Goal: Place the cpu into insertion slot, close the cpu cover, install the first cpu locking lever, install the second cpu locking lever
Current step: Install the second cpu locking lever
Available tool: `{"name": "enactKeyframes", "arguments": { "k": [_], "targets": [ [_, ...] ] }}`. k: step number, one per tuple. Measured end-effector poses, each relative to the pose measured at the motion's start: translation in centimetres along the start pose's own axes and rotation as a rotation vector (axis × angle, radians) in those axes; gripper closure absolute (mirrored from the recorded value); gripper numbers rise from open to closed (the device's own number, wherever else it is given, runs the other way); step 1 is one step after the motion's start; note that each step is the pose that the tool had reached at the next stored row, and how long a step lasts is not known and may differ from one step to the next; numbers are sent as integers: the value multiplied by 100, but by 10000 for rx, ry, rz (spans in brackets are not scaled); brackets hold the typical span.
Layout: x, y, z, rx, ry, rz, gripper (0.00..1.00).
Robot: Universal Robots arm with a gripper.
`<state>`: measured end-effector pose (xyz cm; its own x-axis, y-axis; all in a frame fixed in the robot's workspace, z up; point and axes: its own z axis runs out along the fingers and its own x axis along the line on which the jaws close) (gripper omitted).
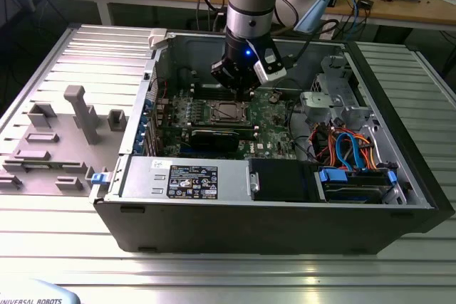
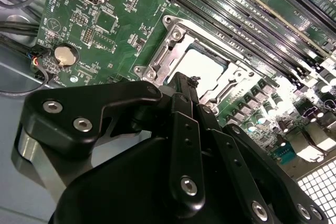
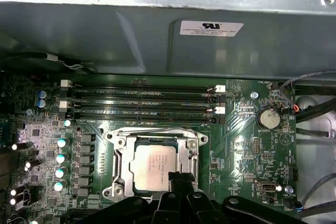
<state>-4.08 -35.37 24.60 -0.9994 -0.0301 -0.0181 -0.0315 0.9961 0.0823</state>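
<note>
First wrist view: hand (image 3: 181, 178), fingers together (holding nothing), over the cpu (image 3: 153, 164), its print unreadable.

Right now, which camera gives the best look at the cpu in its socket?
The first wrist view: the cpu faces the camera nearly whole, framed by the cpu cover. In the second wrist view the gripper hides part of its lid. The exterior view shows it small and distant.

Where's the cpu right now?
In both wrist views the cpu sits in the insertion slot, framed by the cpu cover, beside the memory slots.
</note>
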Motion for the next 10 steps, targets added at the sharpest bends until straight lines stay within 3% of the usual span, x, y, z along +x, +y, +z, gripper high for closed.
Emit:
{"name": "enactKeyframes", "arguments": {
  "k": [10],
  "targets": [
    [0, -5, 0, -1, 0, 0, 89]
  ]
}}
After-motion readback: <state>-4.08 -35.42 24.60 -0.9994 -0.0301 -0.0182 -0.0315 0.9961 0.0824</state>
